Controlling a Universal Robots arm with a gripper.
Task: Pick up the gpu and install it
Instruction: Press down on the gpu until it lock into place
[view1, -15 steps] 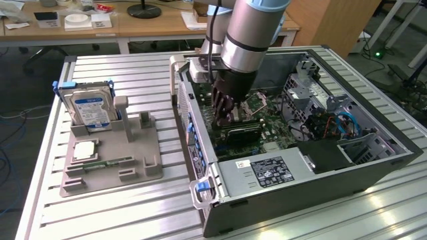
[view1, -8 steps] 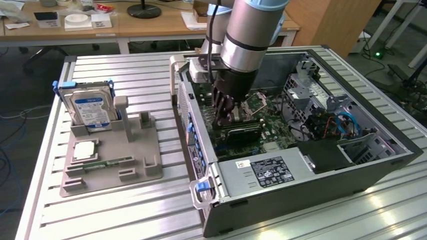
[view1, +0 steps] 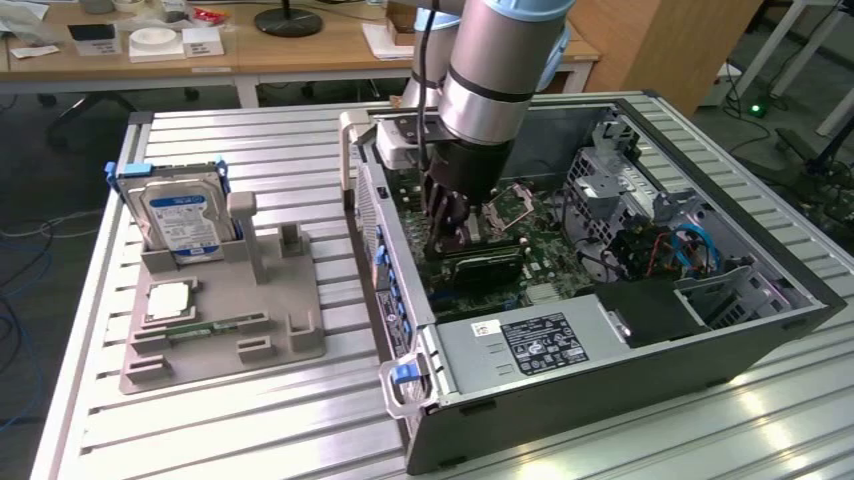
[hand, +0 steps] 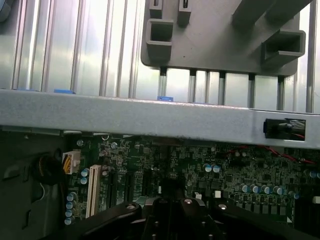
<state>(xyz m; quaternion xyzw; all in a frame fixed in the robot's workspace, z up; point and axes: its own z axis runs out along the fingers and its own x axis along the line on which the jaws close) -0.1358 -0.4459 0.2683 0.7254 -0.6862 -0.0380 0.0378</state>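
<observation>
The narrow-shut claw hangs inside the computer case pressing toward the gpu just beneath it (apparently slotted), so seating seems underway, calling for firm, straight pressure.

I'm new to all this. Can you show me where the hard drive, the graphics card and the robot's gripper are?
hard drive (view1: 183, 222): exterior view, its blue-white label.
gpu (view1: 483, 267): exterior view, black top edge inside the case.
gripper (view1: 451, 232): exterior view, fingertips over the motherboard.

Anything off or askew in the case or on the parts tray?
Nothing stands out. The gripper is down inside the open PC case over the motherboard; the hard drive stands upright in the grey parts tray.
</observation>
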